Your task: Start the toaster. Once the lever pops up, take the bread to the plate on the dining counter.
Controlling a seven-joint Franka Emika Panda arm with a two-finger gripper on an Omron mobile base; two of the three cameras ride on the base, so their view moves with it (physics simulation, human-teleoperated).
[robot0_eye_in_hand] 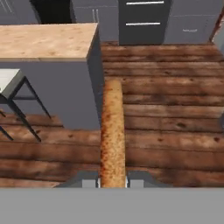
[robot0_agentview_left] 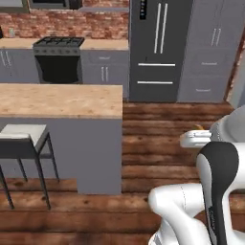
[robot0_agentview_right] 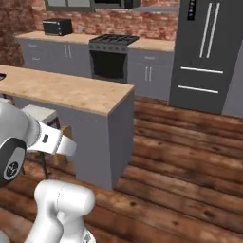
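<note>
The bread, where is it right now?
The bread is clamped edge-on in the hand, held over the wood floor just right of the dining counter end.

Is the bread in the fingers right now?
Yes. In the hand view the bread stands edge-on, pinched between the fingers, above the wood floor.

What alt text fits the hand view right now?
The end effector is shut on the bread, seen edge-on as a tan strip above a wood plank floor. The dining counter and a stool stand to the upper left.
</note>
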